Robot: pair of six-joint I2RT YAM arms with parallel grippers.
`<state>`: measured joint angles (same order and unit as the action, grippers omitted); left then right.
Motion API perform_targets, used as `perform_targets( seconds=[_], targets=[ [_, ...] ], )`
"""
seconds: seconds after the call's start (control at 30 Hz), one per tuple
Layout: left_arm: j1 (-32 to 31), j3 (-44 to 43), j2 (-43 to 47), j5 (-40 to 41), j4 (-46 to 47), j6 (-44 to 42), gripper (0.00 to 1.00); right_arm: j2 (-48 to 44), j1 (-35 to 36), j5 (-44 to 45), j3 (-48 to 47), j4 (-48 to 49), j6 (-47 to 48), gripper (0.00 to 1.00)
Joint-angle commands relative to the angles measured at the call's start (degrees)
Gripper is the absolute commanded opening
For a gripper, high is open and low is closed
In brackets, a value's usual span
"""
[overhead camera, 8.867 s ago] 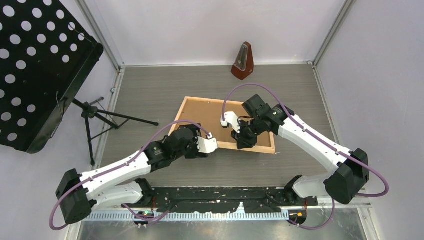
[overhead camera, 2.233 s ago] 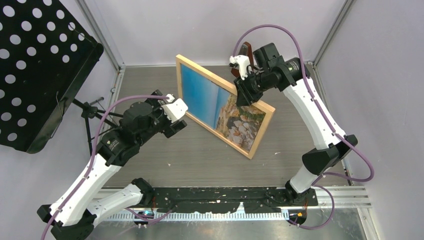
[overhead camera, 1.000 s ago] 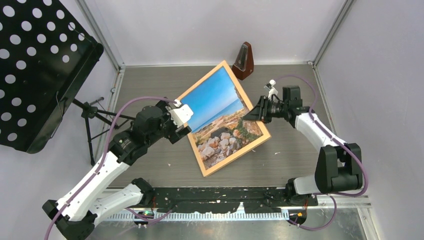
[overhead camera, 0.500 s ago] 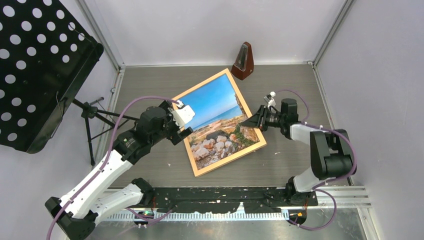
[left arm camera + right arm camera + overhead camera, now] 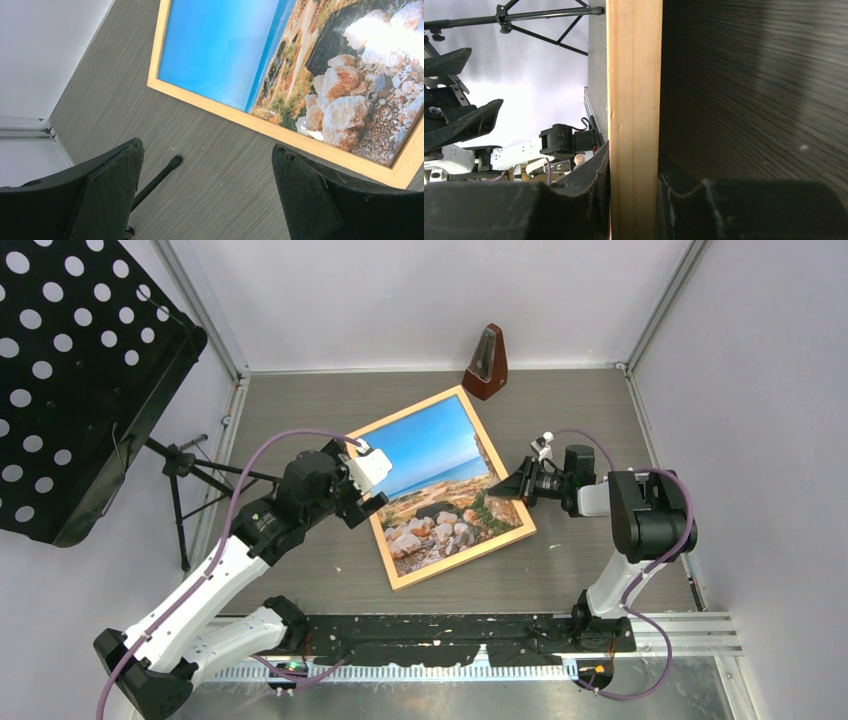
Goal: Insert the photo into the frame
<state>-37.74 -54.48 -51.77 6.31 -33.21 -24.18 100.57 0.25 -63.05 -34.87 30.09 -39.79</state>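
Note:
The light wood frame (image 5: pixel 403 411) lies nearly flat and face up in the middle of the table, turned at an angle. The photo (image 5: pixel 430 470) of blue sky, sea and pale rocks sits inside it. My right gripper (image 5: pixel 507 485) is shut on the frame's right edge. In the right wrist view the wooden moulding (image 5: pixel 634 100) is pinched between the two black fingers (image 5: pixel 589 190), at my right gripper (image 5: pixel 634 200). My left gripper (image 5: pixel 366 506) hovers open over the frame's left edge, holding nothing. In the left wrist view the moulding (image 5: pixel 280 131) and the photo (image 5: pixel 225 50) lie beyond my left gripper (image 5: pixel 206 160).
A brown metronome (image 5: pixel 487 362) stands at the back, just behind the frame's far corner. A black perforated music stand (image 5: pixel 70 370) fills the left side. Its tripod legs (image 5: pixel 220 475) reach onto the table, and one leg tip (image 5: pixel 174 161) lies well below my left fingers. Walls enclose the table.
The frame has come down from a raised tilt to nearly flat. My right arm has folded low with it. The left gripper has risen and shifted sideways and stays open.

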Motion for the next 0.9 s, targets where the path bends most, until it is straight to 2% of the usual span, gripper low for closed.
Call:
perform_targets(
  seconds=[0.0,0.17,0.37,0.57,0.87],
  targets=[
    [0.29,0.49,0.22,-1.01,3.12,0.67,1.00,0.15,-3.08,6.09,-1.94,-1.29,9.48,0.28],
    [0.29,0.66,0.06,-0.77,3.47,0.68,0.99,0.58,-4.18,8.10,-1.94,-5.06,12.38,0.37],
    [0.29,0.49,-0.24,-0.72,3.55,0.68,1.00,1.27,-4.24,10.16,-1.87,-8.10,15.14,0.40],
    [0.27,0.77,-0.39,-0.85,3.86,0.80,1.00,2.00,-4.19,11.35,-1.47,-9.11,15.94,0.43],
    [0.29,0.83,-0.56,-0.86,3.86,0.81,1.00,2.79,-4.21,10.67,-1.55,-8.63,15.45,0.53]
  ],
)
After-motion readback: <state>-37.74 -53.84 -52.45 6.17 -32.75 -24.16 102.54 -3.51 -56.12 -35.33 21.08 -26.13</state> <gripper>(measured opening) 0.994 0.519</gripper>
